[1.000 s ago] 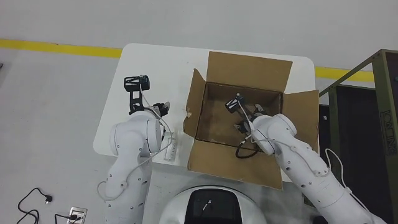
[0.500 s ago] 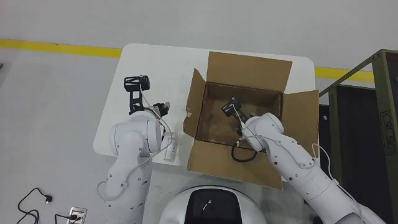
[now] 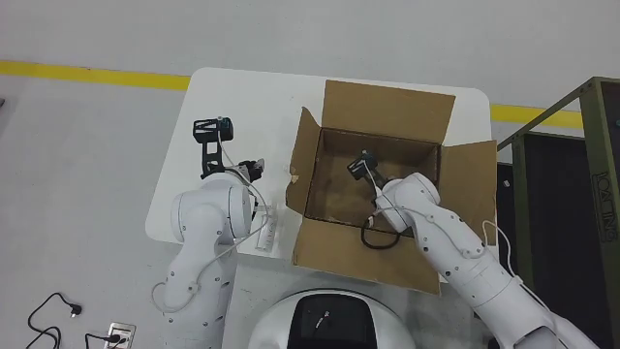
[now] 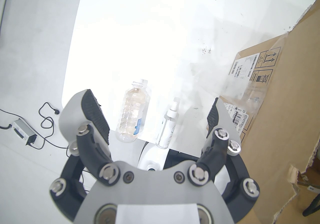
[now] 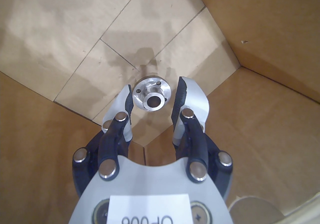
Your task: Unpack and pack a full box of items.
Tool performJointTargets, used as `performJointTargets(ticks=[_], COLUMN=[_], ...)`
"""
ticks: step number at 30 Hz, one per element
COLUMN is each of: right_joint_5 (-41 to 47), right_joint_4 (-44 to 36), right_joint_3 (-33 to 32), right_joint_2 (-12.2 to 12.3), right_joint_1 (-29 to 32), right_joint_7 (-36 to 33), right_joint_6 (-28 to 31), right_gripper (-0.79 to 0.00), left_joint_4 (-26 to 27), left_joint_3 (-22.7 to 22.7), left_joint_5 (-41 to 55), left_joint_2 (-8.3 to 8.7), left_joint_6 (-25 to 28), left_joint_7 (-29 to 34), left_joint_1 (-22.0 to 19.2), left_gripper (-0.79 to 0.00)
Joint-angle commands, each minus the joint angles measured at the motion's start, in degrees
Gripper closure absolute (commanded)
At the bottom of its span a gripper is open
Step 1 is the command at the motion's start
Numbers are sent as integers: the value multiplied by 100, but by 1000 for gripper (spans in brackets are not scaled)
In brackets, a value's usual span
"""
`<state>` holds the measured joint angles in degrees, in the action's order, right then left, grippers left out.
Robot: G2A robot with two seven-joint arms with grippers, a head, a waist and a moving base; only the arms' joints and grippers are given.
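Observation:
An open cardboard box [image 3: 387, 107] stands on the right half of the white table [image 3: 242, 97]. My right arm reaches down into it, its gripper [image 3: 360, 165] low over the box floor [image 5: 75, 22]. That right gripper [image 5: 155, 85] is open, with its fingers on either side of a small round metal flange [image 5: 151, 93] lying flat on the floor. My left gripper [image 4: 155, 107] is open and holds nothing; it hangs above the table [image 3: 211, 134] left of the box [image 4: 280, 110]. Below it a clear plastic bottle [image 4: 132, 115] and a white spray bottle [image 4: 168, 127] lie near the table's front edge.
The box's left flap [image 3: 302, 155] leans out toward the left arm. A green metal rack [image 3: 591, 155] stands off the table's right end. The far left of the table is bare.
My right arm has shifted a little to the left and sunk deeper into the box. The left arm has kept still.

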<state>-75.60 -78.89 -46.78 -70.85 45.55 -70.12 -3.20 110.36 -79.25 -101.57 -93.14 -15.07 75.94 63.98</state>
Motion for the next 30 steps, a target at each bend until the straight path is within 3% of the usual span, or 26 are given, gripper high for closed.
performJointTargets(ticks=[1,10,15,30], right_joint_5=[-36,-97,-111,-84], right_joint_4=[12,134,223,646], right_joint_3=[-8,-177,-232,-188], right_joint_2=[-6,-22,-49,-212], right_joint_1=[20,175,178,60], right_joint_7=[-29,38,83,201], right_joint_6=[26,88,148,211], right_gripper=[-369,-357,-305,-314], left_joint_4=[0,0,0,0], left_joint_3=[0,0,0,0], left_joint_5=[0,0,0,0], left_joint_2=[0,0,0,0], left_joint_6=[0,0,0,0], left_joint_7=[0,0,0,0], left_joint_1=[0,0,0,0], left_gripper=[-785,-785,-785,-785])
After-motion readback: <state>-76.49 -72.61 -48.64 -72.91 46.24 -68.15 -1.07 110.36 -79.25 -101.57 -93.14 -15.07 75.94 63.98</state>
